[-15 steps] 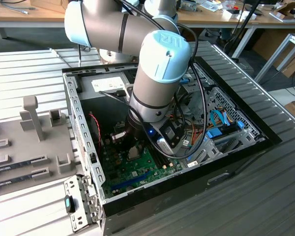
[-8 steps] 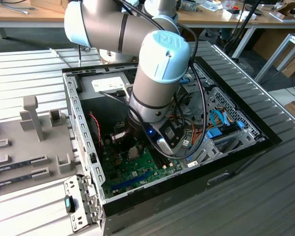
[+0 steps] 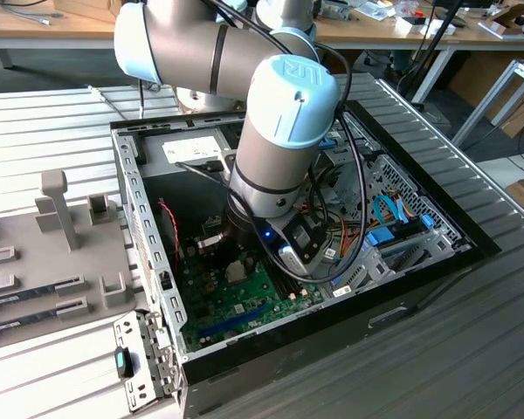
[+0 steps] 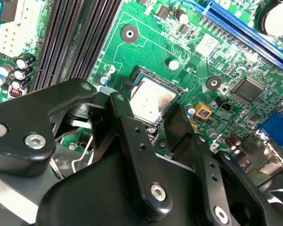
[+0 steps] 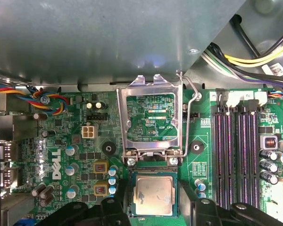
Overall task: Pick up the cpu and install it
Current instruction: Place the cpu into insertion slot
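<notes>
The cpu [image 5: 154, 195], a thin silvery square with a narrow green rim, lies flat in the dark socket frame on the green board [image 5: 66, 136]. It shows tilted in the second wrist view as the cpu [image 4: 152, 99]. My gripper [image 5: 154, 203] is low over the socket, its two black fingers [image 5: 117, 209] apart on opposite sides of the chip, not shut on it. From the other side, the gripper [image 4: 151, 112] straddles the chip. The metal socket lid [image 5: 153, 117] and its wire lever [image 5: 191, 117] stand flipped open beside the socket. In the exterior view my gripper [image 3: 236, 262] reaches down inside the computer case [image 3: 140, 218].
Rows of dark memory slots [image 5: 236, 155] run beside the socket, and capacitors [image 5: 271, 165] stand past them. Cable bundles [image 5: 254, 56] hang near the lid. Blue slots [image 4: 245, 28] lie on the board. A grey fixture with holders [image 3: 61, 253] sits at the exterior view's left.
</notes>
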Controlling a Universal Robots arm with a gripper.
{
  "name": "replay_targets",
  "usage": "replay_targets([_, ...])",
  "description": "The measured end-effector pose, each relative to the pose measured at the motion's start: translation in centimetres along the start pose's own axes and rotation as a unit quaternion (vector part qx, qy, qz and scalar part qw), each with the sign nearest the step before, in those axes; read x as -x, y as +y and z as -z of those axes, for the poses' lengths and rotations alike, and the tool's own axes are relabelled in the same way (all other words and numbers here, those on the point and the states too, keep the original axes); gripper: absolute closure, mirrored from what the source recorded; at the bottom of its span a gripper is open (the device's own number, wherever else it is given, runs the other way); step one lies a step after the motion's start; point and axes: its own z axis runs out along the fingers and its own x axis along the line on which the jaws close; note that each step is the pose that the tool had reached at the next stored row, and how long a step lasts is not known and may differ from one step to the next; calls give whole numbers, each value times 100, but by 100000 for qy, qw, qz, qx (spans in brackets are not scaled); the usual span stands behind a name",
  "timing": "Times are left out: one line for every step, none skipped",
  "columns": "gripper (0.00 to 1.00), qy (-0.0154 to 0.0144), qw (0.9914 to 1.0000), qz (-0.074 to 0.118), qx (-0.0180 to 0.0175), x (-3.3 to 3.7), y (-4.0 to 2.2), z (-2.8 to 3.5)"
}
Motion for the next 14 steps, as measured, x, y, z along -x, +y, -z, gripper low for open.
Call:
replay_targets([45,-7,100000,-3,16,-1,0,14])
replay_targets([45,-2,100000,-2,13,-1,0,29])
replay_targets([45,1,100000,-3,11,-2,0,48])
replay_targets([45,1,100000,-3,13,-3,0,73])
replay_targets([45,0,100000,-6,18,-3,0,92])
replay_targets([45,0,100000,-5,14,-4,0,119])
replay_targets([45,1,100000,-5,17,-4,0,127])
replay_targets([45,-6,100000,-1,30,-4,0,130])
replay_targets([45,-11,100000,-1,45,-4,1,130])
replay_targets([45,-8,100000,-1,43,-4,0,131])
replay_targets([47,4,100000,-2,23,-2,0,133])
replay_targets([53,4,100000,0,21,0,0,133])
replay_targets([60,7,100000,0,50,5,0,133])
replay_targets([66,10,100000,5,92,12,0,134])
